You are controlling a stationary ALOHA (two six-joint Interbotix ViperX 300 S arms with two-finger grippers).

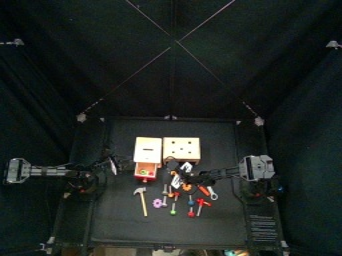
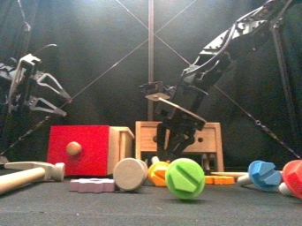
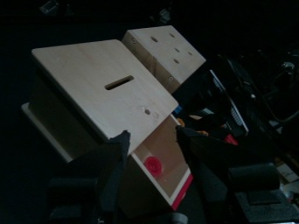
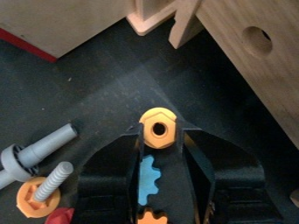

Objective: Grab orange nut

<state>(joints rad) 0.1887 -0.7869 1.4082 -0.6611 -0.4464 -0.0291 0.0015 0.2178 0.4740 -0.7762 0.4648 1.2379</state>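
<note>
The orange nut (image 4: pixel 156 129) is a small hexagon with a round hole. It sits pinched between the tips of my right gripper (image 4: pixel 156 140), just above the dark table. In the top view the right gripper (image 1: pixel 198 178) reaches in over the pile of toy parts in front of the wooden boxes. In the front view it (image 2: pixel 177 148) hangs in front of the pale wooden box (image 2: pixel 177 139), and I cannot make out the nut there. My left gripper (image 3: pixel 152 166) is open and empty, held up at the table's left (image 1: pixel 114 163).
A wooden box with a red side (image 2: pixel 83 148) stands on the left. In front lie a wooden hammer (image 2: pixel 24 178), a pink gear (image 2: pixel 92 185), a green screw (image 2: pixel 185 178) and a blue screw (image 2: pixel 264 174). Grey screws (image 4: pixel 35 156) lie near the right gripper.
</note>
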